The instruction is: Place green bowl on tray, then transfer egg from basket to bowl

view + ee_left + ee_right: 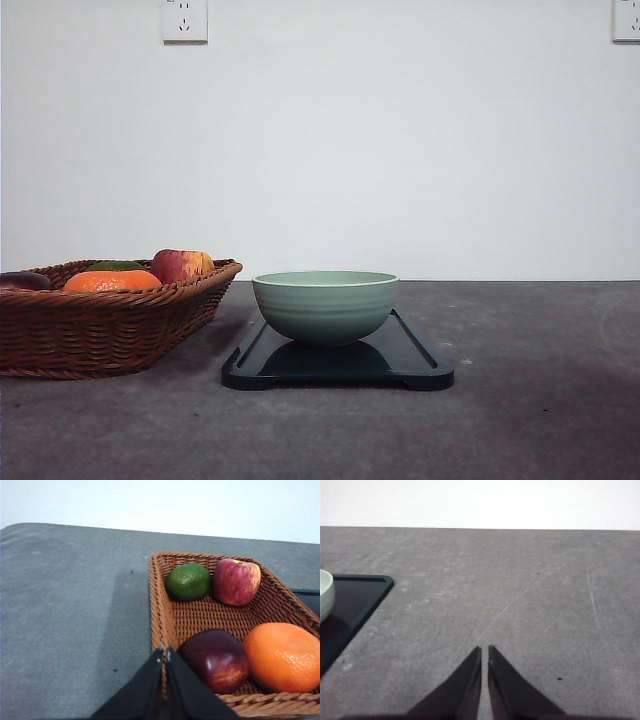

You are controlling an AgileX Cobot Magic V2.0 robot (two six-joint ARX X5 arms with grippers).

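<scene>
Grey tabletop (520, 420) before a white wall. Green bowl (325, 305) stands upright on the black tray (420, 365), just beside the wicker basket (100, 330). Within the basket: reddish-brown egg (216, 660), mandarin (282, 657), apple (236, 581), lime (188, 582). Left gripper (164, 652) over the basket's rim, jaws pressed together, empty; right gripper (485, 651) likewise closed, above bare table.

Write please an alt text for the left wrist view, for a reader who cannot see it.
A brown wicker basket on a grey table holds a green round fruit, a red-yellow apple, a dark reddish-brown oval item and an orange mandarin. The left end effector, its dark fingers closed together, is at the basket's near rim.
</scene>
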